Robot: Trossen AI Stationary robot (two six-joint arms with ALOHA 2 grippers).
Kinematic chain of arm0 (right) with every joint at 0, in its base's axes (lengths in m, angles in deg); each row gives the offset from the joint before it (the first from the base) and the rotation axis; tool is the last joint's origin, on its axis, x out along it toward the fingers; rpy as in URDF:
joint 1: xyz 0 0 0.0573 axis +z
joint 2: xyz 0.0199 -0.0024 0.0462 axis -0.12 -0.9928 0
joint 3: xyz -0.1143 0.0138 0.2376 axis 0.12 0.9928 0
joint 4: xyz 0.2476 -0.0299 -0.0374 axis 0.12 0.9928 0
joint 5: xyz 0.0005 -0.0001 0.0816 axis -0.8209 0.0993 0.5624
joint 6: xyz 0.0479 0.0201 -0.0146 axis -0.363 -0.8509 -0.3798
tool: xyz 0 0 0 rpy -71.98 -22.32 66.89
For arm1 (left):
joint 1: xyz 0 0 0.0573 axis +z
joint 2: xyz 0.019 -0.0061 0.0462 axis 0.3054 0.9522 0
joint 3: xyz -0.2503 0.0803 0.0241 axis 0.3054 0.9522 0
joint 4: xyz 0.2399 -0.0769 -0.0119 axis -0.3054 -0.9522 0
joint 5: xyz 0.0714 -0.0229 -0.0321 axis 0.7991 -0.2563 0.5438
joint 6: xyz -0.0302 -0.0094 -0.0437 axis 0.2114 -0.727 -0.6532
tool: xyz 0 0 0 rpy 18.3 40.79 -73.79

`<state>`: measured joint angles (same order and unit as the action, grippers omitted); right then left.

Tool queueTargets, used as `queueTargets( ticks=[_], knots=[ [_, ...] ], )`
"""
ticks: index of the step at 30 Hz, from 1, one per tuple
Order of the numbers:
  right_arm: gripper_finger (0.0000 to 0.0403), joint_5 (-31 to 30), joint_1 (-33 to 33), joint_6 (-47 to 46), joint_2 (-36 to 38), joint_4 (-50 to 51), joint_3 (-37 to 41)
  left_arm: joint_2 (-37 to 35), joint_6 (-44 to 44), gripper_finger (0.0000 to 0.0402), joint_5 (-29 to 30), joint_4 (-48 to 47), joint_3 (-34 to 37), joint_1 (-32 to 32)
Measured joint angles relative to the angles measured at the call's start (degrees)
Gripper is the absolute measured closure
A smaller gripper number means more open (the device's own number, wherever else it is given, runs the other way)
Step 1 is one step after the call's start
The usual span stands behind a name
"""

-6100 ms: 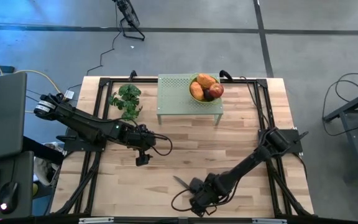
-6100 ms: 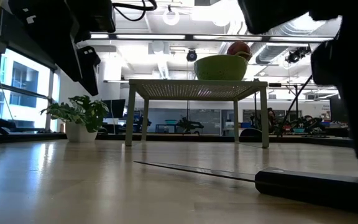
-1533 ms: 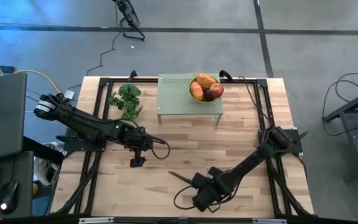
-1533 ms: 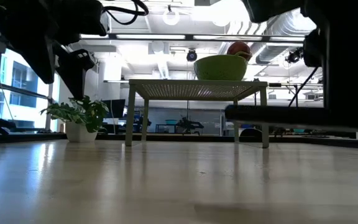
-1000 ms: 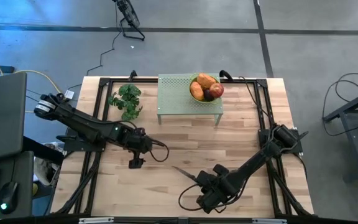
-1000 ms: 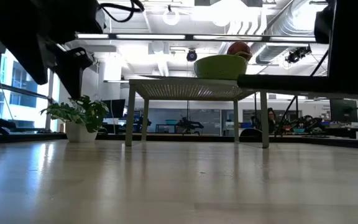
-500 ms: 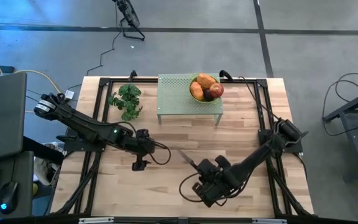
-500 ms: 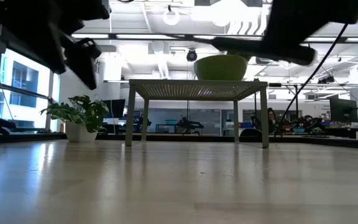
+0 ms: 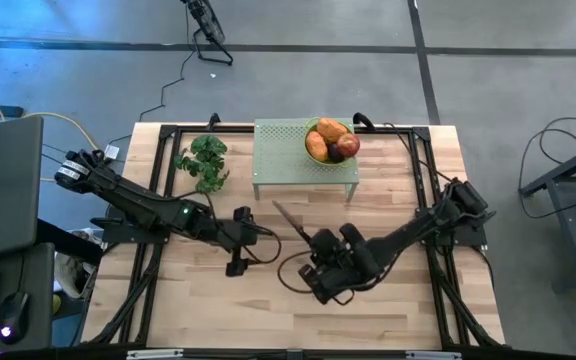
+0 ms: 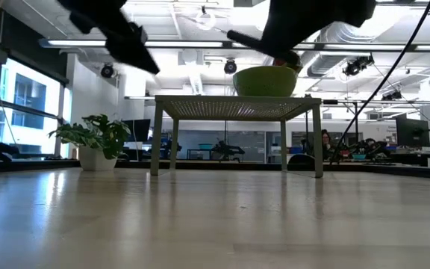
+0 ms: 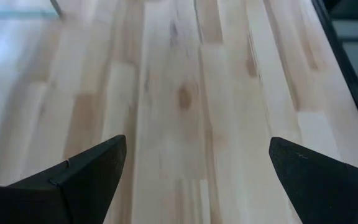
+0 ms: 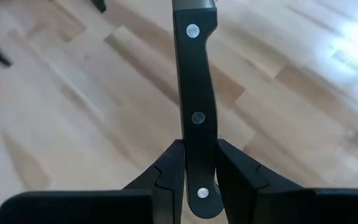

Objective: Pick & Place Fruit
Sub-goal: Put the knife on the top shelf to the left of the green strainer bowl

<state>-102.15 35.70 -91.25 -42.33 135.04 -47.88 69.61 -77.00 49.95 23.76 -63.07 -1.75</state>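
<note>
**Two arms over the desk, knife pinched in the right end effector**

Two dark arms reach over the wooden desk [image 9: 388,200]. We see the right end effector [image 12: 196,163] near the middle of the desk, its fingers [image 12: 169,168] pressed against the black handle of a knife [image 12: 196,99]; three rivets show along that handle. From above, the knife's blade [image 9: 290,220] points toward the far left, lifted clear of the wood, and in the low view the knife crosses in front of the bowl.

We find the left end effector [image 11: 191,168] just left of the right one, over bare boards, with its two dark fingertips [image 11: 89,171] spread wide and nothing between them.

The fruit [image 9: 331,140] sits in a green bowl [image 10: 265,80] on the right part of a small pale green stand [image 9: 288,160] at the far edge of the desk. We can make out orange oblong pieces and a dark red round one from above. The bowl is well apart from both end effectors.

A green leafy bunch [image 9: 204,160] lies on the desk just left of the stand; in the low view it appears as a plant in a white pot.
</note>
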Motion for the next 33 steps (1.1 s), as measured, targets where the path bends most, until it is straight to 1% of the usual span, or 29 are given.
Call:
queueTargets(
  ticks=[6, 8, 13, 16, 18, 21, 26, 29, 33],
  knots=[
    [0.0335, -3.5, -3.37, 3.47, 0.17, -0.89, 0.02, 0.0, -0.72, 0.0013, 3.59, 4.53, 0.0, 0.0],
    [0.0335, -5.18, -4.22, 4.47, 0.17, -1.19, 0.02, 0.0, -0.89, 0.0013, 5.84, 5.21, 0.0, 0.0],
    [0.0335, -8.3, -5.91, 6.5, 0.17, -1.82, 0.02, 0.0, -2.54, 0.0013, 13.83, 6.35, 0.0, 0.02],
    [0.0335, -8.62, -6.77, 9.31, 0.17, -3.42, 0.02, 0.0, -1.1, 0.0013, 17.78, 6.57, 0.0, 0.02],
    [0.0335, -9.07, -7.12, 11.93, 0.15, -5.42, 0.02, 0.0, -0.64, 0.0013, 19.39, 6.75, 0.0, 0.02],
    [0.0335, -9.92, -7.22, 17.64, 0.15, -10.45, 0.02, 0.0, -0.19, 0.0013, 20.84, 7.59, 0.0, 0.04],
    [0.0335, -10.02, -7.15, 28.15, 0.15, -18.5, 0.02, 0.0, 1.05, 0.0013, 21.01, 10.89, 0.0, 0.05],
    [0.0335, -11.36, -7.16, 31.77, 0.2, -19.99, 0.02, -0.68, 1.8, 0.0013, 21.02, 11.65, 0.0, 0.02],
    [0.0335, -13.35, -7.09, 34.29, 0.69, -20.08, 0.02, -2.42, 4.3, 0.0013, 21.49, 12.47, 0.0, 0.04]
  ],
)
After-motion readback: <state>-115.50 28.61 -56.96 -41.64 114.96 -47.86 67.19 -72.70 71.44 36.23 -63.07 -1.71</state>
